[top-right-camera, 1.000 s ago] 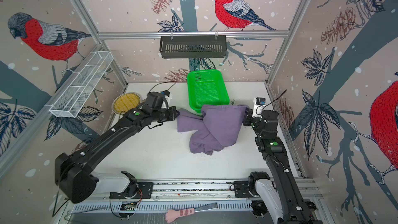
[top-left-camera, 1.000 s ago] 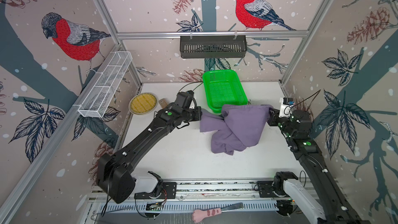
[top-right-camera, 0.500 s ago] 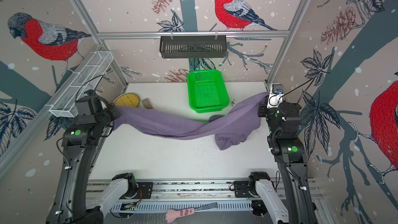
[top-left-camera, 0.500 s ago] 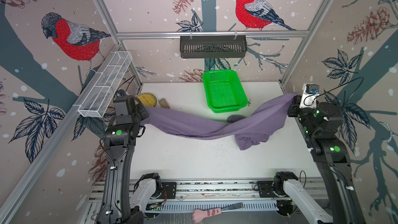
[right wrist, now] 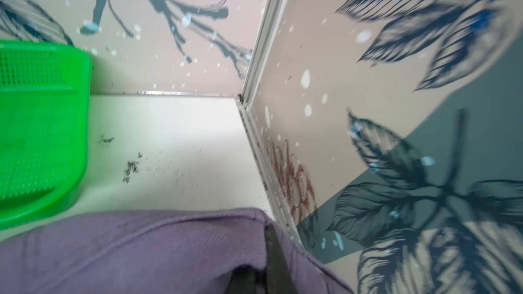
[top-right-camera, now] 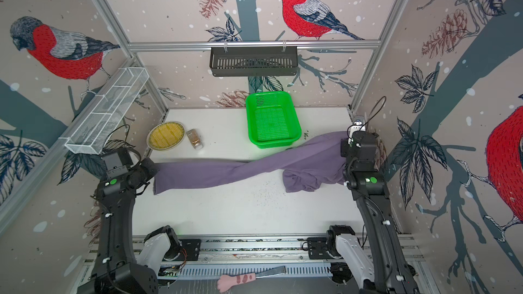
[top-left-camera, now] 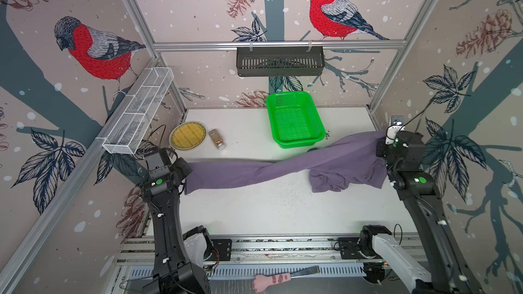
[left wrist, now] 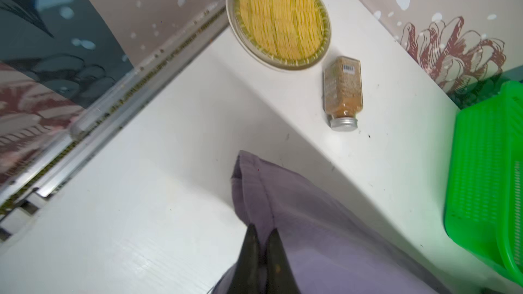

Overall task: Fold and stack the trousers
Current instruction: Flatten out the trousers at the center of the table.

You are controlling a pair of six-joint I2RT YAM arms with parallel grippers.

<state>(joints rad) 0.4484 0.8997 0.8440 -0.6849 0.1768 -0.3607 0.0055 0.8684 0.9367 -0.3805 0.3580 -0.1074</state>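
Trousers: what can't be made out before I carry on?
- Trousers: heap by the right arm is bunched, both top views; waistband or leg unclear.
- Left gripper: the left arm hides it in both top views; left wrist view shows it shut on a hem.
- Right gripper: one finger buried in cloth, right wrist view; bottom edge cuts the rest.

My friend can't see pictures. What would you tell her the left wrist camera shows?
The left gripper, shut, pinches the edge of soft purple-grey cloth trousers over a white table. Beyond lie a round plate with a yellow woven middle, a small glass spice jar on its side with a silver cap, and a green plastic basket.
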